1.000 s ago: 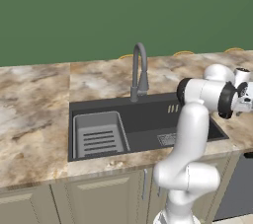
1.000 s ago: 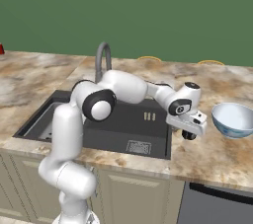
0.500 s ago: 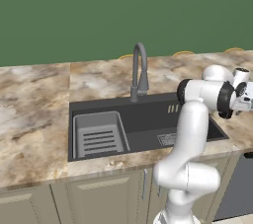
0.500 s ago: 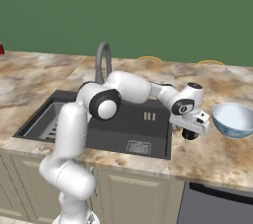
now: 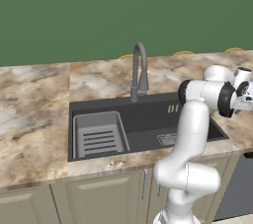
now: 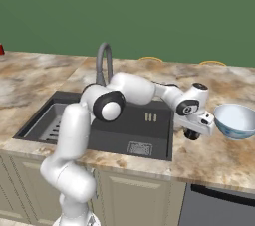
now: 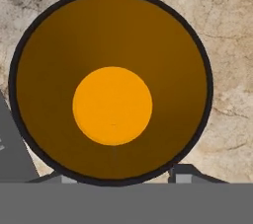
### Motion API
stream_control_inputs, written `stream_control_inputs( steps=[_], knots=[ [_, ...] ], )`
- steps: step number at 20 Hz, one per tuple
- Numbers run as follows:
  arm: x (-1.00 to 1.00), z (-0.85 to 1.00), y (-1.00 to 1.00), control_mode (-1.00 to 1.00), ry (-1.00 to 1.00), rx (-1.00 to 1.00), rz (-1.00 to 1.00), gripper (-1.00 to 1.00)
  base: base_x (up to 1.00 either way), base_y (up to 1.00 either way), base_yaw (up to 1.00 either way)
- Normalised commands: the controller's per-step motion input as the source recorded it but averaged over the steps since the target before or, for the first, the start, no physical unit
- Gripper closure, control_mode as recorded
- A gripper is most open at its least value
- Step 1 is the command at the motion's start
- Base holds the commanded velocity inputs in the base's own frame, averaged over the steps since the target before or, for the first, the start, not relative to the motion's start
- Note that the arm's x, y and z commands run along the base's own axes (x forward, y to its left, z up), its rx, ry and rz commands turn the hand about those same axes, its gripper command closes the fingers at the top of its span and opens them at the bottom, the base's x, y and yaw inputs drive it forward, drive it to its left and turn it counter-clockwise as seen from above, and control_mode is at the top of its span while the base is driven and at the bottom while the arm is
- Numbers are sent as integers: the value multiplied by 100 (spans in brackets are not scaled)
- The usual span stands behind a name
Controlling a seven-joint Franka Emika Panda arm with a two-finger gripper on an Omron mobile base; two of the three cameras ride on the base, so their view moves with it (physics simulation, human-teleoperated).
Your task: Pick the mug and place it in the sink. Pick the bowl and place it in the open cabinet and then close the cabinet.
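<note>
One step is in hand: grasping the small black mug with orange inside [image 7: 112,87], centre frame on the marbled worktop [image 7: 230,45]. Jaws straddle it; grip cannot be confirmed. Next, lift toward the dark grey sink [image 6: 124,133].

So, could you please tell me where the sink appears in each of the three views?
Left base view: the sink lies at centre, with the faucet behind it and the tray insert in its left half.
Right base view: the sink lies centre-left, seen from its right end.
Hand view: probably the dark grey wedge at the lower left edge, beside the mug.
Shared landmark: the marble counter around it.
</note>
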Motion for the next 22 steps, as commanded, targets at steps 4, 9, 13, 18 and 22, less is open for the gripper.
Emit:
stream_control_inputs(
  steps=[4, 9, 13, 18, 22],
  knots=[
    [0, -19, 0, -100, -4, 0, 0, 100, 0, 0, 0],
    [0, -21, 9, -100, -5, 0, 0, 100, 0, 0, 0],
    [-26, -3, 68, -100, -6, -15, 6, 100, 0, 0, 0],
    [-20, 60, 70, -100, -14, -22, 19, 100, 0, 0, 0],
    [-20, 57, 55, -100, -2, -6, 37, 100, 0, 0, 0]
  ],
)
